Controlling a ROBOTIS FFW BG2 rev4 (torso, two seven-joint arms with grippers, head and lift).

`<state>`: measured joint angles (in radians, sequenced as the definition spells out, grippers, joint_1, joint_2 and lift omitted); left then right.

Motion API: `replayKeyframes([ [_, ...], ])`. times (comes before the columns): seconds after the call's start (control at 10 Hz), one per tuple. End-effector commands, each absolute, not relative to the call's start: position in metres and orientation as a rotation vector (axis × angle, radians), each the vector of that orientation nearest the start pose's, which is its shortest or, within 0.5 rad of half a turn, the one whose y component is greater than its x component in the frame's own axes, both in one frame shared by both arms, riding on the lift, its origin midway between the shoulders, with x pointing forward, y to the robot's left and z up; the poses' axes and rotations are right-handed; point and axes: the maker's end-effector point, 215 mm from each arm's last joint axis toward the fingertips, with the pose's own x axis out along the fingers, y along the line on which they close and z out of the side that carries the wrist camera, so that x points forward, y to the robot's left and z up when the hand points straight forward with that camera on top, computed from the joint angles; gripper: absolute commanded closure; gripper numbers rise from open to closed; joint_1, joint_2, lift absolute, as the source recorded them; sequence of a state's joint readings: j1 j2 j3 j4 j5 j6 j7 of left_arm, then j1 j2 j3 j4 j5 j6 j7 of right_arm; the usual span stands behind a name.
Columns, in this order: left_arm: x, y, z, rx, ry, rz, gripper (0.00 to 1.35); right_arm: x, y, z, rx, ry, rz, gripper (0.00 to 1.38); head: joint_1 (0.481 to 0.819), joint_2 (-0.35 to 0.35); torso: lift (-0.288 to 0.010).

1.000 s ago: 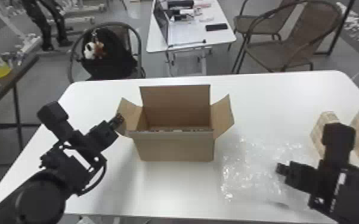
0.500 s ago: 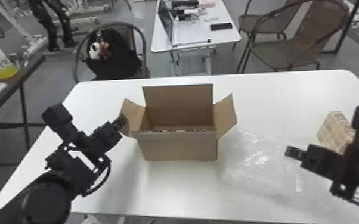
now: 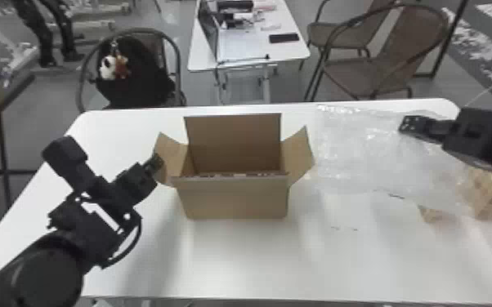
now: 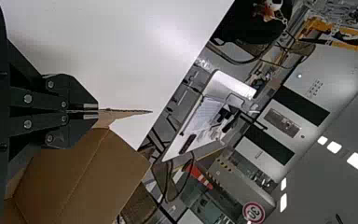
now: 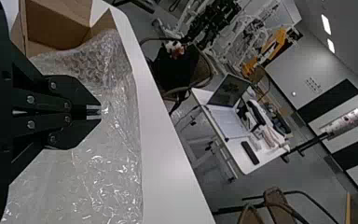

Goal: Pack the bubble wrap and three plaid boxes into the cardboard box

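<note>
1. White and smooth, the work table [image 3: 233, 265] spread beneath the packing things.
2. Beyond it stood a smaller white table [image 3: 294, 53] bearing an open laptop [image 3: 207, 30].
3. Brown woven chairs [image 3: 355, 73] stood beside that smaller table, toward the right.
4. Clear bubble wrap [image 3: 351, 163] spread between the cardboard box and the right gripper [image 3: 403, 123], with one edge near the box's right flap [image 3: 298, 153].
5. Plain brown, the cardboard box [image 3: 233, 200] sat upright on the work table, its rear flap [image 3: 235, 141] standing and its side flaps splayed outward.
6. A black bag [image 3: 139, 90] rested on a chair behind the work table, toward the left.
7. Plaid boxes [image 3: 486, 196] lay on the work table at the right, outside the cardboard box and partly seen through the wrap; I could not tell their count.
8. At the far right, the right gripper was clenched, pinching the bubble wrap between its fingertips.
9. The left gripper [image 3: 157, 161] was clenched too, gripping the cardboard box's left flap [image 3: 173, 151].
10. A black phone [image 3: 284, 38] lay on the smaller table.
</note>
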<state>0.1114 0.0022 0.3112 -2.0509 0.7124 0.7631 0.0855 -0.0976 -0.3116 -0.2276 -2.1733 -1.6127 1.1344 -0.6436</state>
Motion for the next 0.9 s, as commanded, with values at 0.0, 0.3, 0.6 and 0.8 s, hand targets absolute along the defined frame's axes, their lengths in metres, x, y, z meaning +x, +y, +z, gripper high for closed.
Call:
replayKeyframes([
  [0.0,0.539,0.276,-0.325,-0.587,0.309,-0.011,1.22,0.504,-0.143,-0.179,0.564,0.525,0.482,1.21,0.676,0.12,-0.148],
  [0.3,0.543,0.27,-0.322,-0.577,0.309,-0.019,1.22,0.51,-0.112,-0.116,0.506,0.437,0.626,1.21,0.614,0.157,-0.148],
  [0.6,0.543,0.267,-0.324,-0.576,0.315,-0.023,1.22,0.523,-0.109,-0.092,0.52,0.387,0.667,1.21,0.572,0.164,-0.148],
  [0.8,0.543,0.267,-0.322,-0.579,0.311,-0.022,1.22,0.547,-0.062,-0.113,0.545,0.415,0.793,1.21,0.562,0.172,-0.148],
])
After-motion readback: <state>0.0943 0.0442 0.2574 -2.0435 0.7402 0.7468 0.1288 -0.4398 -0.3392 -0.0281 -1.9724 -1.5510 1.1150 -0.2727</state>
